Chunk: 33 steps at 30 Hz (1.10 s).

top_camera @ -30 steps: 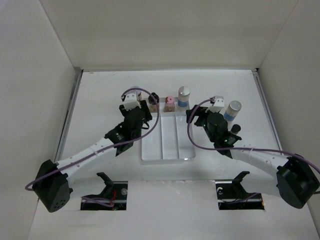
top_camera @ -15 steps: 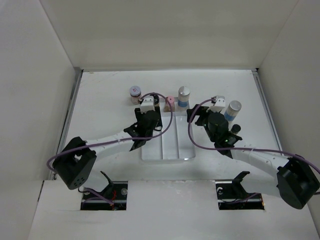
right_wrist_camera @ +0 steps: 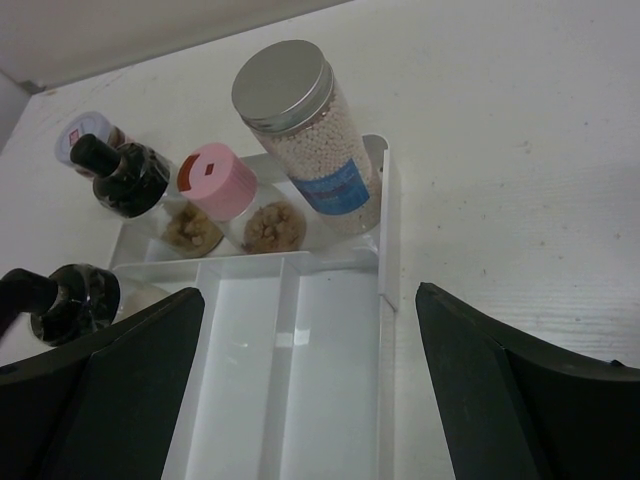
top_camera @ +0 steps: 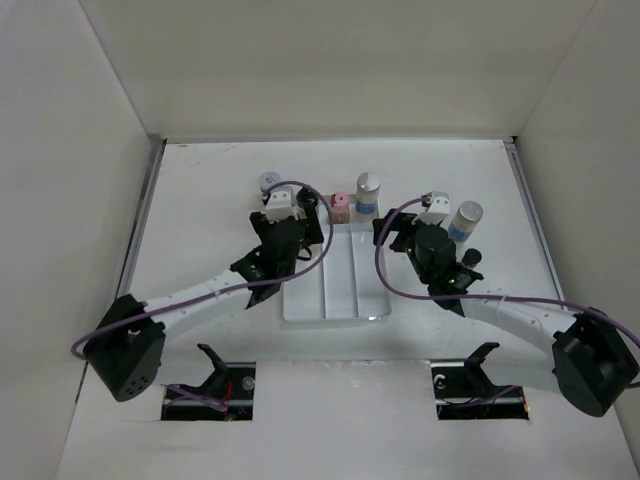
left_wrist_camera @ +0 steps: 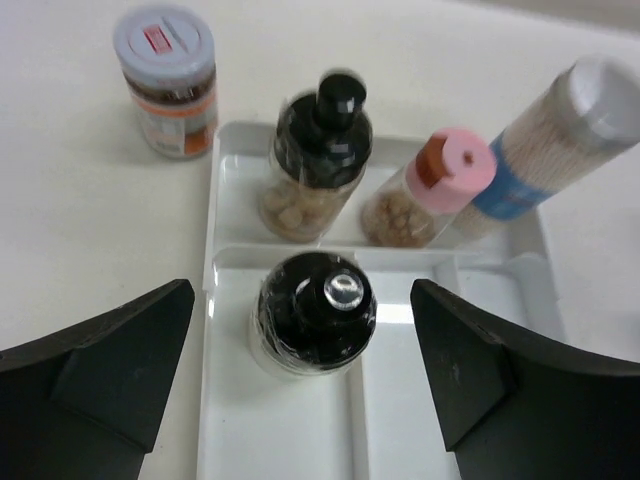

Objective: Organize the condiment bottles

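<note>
A brown black-capped bottle (left_wrist_camera: 315, 312) stands upright in the left lane of the white divided tray (left_wrist_camera: 215, 180). My left gripper (left_wrist_camera: 300, 292) is open around it, with both fingers clear of it. In the tray's back compartment stand another black-capped bottle (left_wrist_camera: 322, 150), a pink-capped bottle (left_wrist_camera: 440, 185) and a silver-capped bottle with a blue label (left_wrist_camera: 560, 140). A white-lidded jar (left_wrist_camera: 165, 80) stands on the table left of the tray. A second silver-capped bottle (top_camera: 465, 218) stands right of the tray. My right gripper (right_wrist_camera: 308, 292) hangs open and empty above the tray's right lane (right_wrist_camera: 335, 380).
The tray (top_camera: 335, 305) lies mid-table between the two arms. White walls enclose the table on the left, back and right. The tray's middle lane (right_wrist_camera: 235, 390) and right lane hold nothing.
The left arm swung right from beside the tray to over its left lane, then eased back a little. Its jaws now stand apart around the black-capped bottle. The right arm has barely moved.
</note>
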{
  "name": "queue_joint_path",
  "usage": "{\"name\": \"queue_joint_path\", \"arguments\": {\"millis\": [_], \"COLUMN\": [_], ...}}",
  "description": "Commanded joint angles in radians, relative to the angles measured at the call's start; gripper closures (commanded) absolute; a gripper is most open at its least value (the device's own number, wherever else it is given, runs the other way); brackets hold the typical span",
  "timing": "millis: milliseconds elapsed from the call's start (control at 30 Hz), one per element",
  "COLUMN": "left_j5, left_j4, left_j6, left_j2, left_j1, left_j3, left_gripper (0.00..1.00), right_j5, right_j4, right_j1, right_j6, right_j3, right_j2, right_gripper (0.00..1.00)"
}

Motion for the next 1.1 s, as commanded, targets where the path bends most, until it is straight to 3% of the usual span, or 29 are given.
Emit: {"name": "queue_joint_path", "arguments": {"millis": [0,200,367,567,900,1067], "left_j5": [-0.061,0.029,0.147,0.269,0.148,0.157], "left_j4": [0.034,-0.069,-0.204,-0.465,-0.411,-0.390], "left_j6": [0.015,-0.039,-0.054,-0.082,-0.085,-0.087], "left_j2": [-0.131,-0.032,0.213,0.507,0.587,0.642], "left_j1": [0.037,0.217,0.359,0.427,0.424,0.439], "left_j3": [0.027,0.223,0.489,0.784,0.759,0.763], "left_gripper": [0.09,0.09,0.09,0.09,0.15,0.28], "right_j5": [0.015,0.015,0.018,0.037,0.034,0.034], "right_j4": [0.046,0.046,0.046,0.043,0.042,0.042], "right_j1": [-0.009,-0.009,-0.010,-0.012,-0.006,-0.007], "right_j6": [0.008,0.009,0.006,-0.003,-0.003,-0.005], "right_j3": [0.011,0.014,0.013,0.010,0.011,0.010], "right_j2": [-0.006,0.014,0.008,-0.002,-0.007,-0.013], "right_gripper": [0.06,0.06,0.05,0.05,0.04,0.04]}}
